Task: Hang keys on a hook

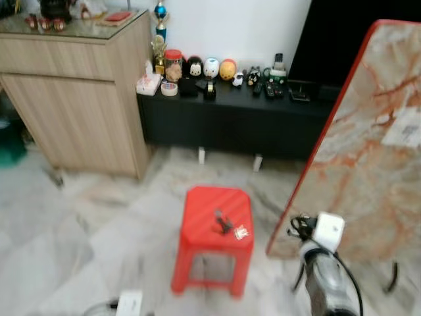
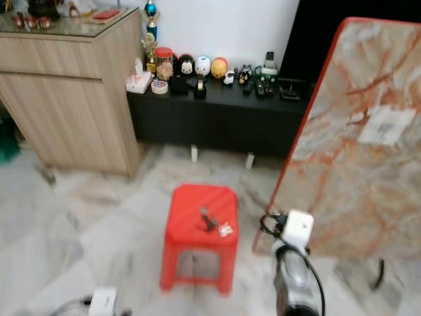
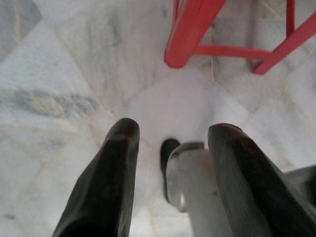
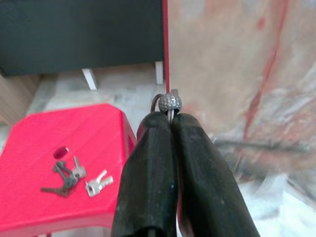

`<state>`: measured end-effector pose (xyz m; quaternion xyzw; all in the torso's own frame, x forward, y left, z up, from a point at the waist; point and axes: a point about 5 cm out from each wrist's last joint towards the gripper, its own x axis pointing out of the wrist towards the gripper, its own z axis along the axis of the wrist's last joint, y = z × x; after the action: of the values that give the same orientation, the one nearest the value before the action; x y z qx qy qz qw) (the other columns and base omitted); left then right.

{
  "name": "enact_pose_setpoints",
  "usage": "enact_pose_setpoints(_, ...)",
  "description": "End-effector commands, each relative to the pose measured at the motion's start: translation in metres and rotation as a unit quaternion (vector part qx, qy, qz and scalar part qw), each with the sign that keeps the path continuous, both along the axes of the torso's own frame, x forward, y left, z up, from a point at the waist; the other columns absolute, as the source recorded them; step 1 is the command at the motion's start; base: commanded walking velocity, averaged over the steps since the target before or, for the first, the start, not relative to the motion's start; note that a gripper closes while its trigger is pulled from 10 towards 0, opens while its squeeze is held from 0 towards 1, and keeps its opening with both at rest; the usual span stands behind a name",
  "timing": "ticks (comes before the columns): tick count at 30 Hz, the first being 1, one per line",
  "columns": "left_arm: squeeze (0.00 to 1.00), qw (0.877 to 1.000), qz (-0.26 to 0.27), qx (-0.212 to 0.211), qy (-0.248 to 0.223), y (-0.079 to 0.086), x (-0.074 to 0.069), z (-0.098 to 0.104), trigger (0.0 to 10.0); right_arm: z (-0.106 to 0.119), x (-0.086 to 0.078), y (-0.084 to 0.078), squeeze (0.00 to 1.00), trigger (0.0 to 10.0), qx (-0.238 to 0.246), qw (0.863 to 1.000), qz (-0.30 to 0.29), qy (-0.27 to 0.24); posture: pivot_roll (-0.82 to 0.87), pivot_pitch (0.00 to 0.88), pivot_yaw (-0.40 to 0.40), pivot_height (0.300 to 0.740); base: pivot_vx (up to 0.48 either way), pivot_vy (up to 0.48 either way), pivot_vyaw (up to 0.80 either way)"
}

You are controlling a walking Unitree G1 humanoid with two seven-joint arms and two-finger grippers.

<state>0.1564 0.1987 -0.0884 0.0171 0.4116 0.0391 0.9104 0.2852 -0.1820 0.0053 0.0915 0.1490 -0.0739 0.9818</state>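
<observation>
A dark bunch of keys (image 1: 223, 222) lies on top of the red plastic stool (image 1: 214, 212), with a smaller pair of silver keys (image 1: 241, 232) beside it. The right wrist view has both the bunch (image 4: 64, 177) and the silver pair (image 4: 98, 183) on the stool, below and ahead of my right gripper (image 4: 171, 116). That gripper is shut on a small ring with a metal bead, held to the right of the stool. My left gripper (image 3: 173, 131) hangs open and empty low over the floor, near a stool leg (image 3: 190, 32).
A marble-patterned tabletop with a red rim (image 1: 370, 151) leans upright at my right, close to my right arm (image 1: 325, 280). A black low console (image 1: 237, 115) with figurines and remotes runs along the back wall. A wooden cabinet (image 1: 72, 99) stands at the left.
</observation>
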Motion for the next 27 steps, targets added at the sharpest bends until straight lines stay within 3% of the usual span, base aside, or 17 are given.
enact_pose_setpoints(1, 0.00, 1.000, -0.012, -0.002, 0.000, -0.005, 0.002, 0.000, 10.0, 0.000, -0.002, -0.009, 0.00, 10.0, -0.005, 1.000, -0.013, -0.001, 0.08, 0.000, -0.086, 0.740, 0.000, -0.401, 0.00)
enact_pose_setpoints(11, 0.00, 1.000, -0.007, -0.003, -0.001, -0.002, 0.002, 0.001, 10.0, 0.000, -0.001, -0.009, 0.00, 10.0, -0.006, 1.000, -0.011, 0.000, 0.08, 0.000, -0.093, 0.740, 0.000, -0.387, 0.00)
enact_pose_setpoints(17, 0.00, 1.000, 0.000, -0.004, -0.002, 0.000, 0.002, 0.001, 10.0, 0.003, 0.001, -0.010, 0.00, 10.0, -0.017, 1.000, -0.010, -0.008, 0.09, 0.000, -0.092, 0.740, 0.000, 0.000, 0.00)
enact_pose_setpoints(24, 0.00, 1.000, 0.002, -0.004, -0.004, 0.001, 0.001, 0.001, 10.0, 0.012, 0.005, -0.013, 0.00, 10.0, -0.051, 0.998, -0.022, -0.035, 0.09, 0.000, -0.090, 0.740, 0.000, 0.000, 0.00)
enact_pose_setpoints(27, 0.00, 1.000, 0.000, -0.004, -0.005, 0.002, -0.001, 0.001, 10.0, 0.026, 0.012, -0.018, 0.00, 10.0, -0.098, 0.992, -0.027, -0.071, 0.08, 0.000, -0.084, 0.740, 0.000, 0.000, 0.00)
